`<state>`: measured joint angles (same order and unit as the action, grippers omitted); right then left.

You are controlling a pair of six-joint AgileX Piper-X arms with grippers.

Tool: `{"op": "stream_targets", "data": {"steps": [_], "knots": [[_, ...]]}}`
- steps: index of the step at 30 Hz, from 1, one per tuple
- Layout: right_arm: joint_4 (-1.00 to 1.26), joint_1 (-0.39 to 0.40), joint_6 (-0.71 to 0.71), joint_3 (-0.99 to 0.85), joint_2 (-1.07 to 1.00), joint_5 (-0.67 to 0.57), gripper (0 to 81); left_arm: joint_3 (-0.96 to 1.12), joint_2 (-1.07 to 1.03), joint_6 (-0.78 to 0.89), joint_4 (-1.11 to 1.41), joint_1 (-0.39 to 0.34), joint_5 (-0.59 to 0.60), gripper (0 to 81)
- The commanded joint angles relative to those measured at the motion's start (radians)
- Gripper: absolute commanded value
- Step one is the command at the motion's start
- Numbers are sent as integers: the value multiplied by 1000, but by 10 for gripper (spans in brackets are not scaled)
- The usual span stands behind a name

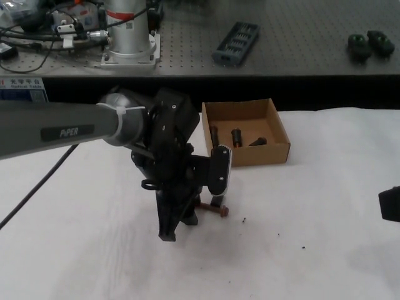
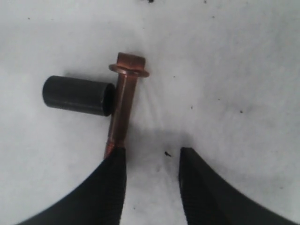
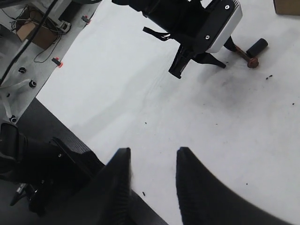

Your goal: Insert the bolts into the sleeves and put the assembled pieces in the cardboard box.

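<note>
Parted left gripper [image 2: 153,152] at coppery flanged bolt [image 2: 123,110] touching black sleeve [image 2: 77,95].

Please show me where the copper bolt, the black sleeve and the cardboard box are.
copper bolt [image 2: 123,105], left wrist view, middle of its shank.
black sleeve [image 2: 77,95], left wrist view, middle of its side.
cardboard box [image 1: 262,155], high view, its near outer wall.

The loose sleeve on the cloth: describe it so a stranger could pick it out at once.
On the white cloth, near the cardboard box, the left gripper hangs over two small parts. The sleeve is the short black tube on its side, its end against the shaft of the slimmer, copper-coloured bolt.
</note>
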<state>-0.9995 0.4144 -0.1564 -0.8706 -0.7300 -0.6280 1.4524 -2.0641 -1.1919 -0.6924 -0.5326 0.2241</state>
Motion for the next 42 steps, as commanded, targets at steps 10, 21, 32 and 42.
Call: {"op": "stream_targets", "data": {"steps": [10,21,32,42], "knots": [[19,-5,-1,-1,8,-17,259,72,-21,28,13,-5,-11,328],[19,-5,-1,-1,8,-17,259,72,-35,18,-10,-32,1,314],[16,-5,-9,45,8,-72,259,72,-83,23,-19,-60,-12,308],[23,-5,-9,45,8,-108,258,72,-100,30,-19,-59,-12,281]]}}
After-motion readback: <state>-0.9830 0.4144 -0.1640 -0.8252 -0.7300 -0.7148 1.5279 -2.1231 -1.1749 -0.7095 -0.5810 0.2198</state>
